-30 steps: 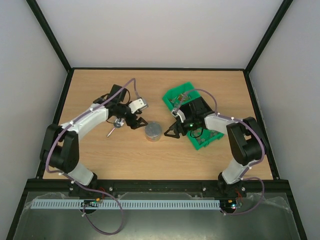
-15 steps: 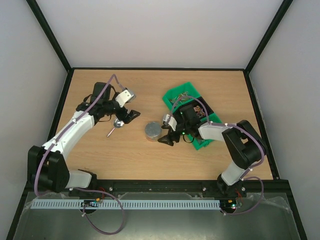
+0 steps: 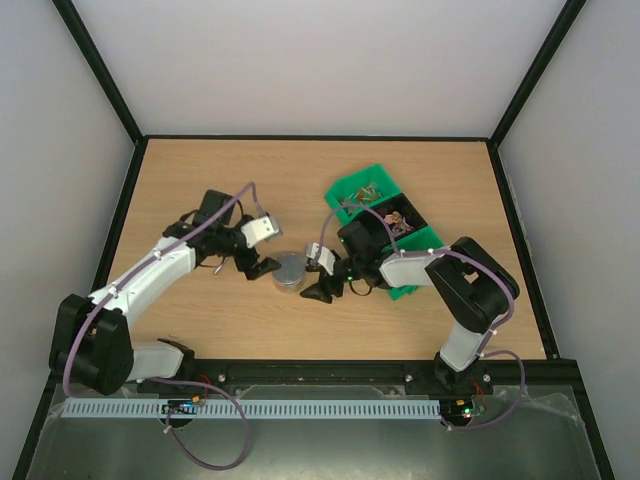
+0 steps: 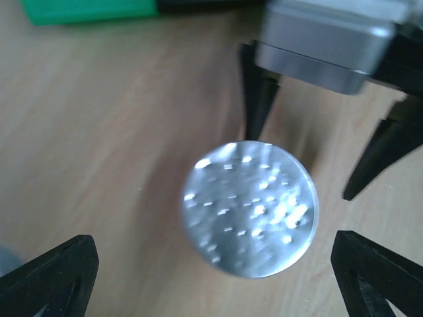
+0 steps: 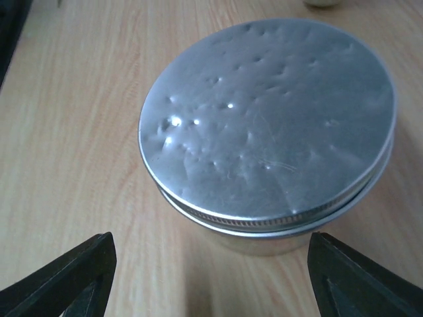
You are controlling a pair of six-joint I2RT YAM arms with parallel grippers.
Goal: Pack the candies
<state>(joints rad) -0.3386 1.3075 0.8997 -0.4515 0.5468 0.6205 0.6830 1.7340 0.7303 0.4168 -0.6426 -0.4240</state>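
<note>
A round silver tin with its lid on stands on the wooden table between my two grippers. My left gripper is open just left of it and looks down on the lid, its fingertips wide apart. My right gripper is open just right of the tin, low by the table, the tin's side between and beyond its fingertips. The candies lie as tiny mixed-colour bits in the green bins at the back right. The right gripper also shows in the left wrist view.
The green bins sit close behind my right arm, and their edge shows in the left wrist view. A black frame bounds the table. The metal scoop is mostly hidden under my left arm, only its handle end showing.
My left gripper moved right and nearer, over to the tin. My right gripper moved left off the bins to the tin's other side. The tin now sits a little further left and nearer.
</note>
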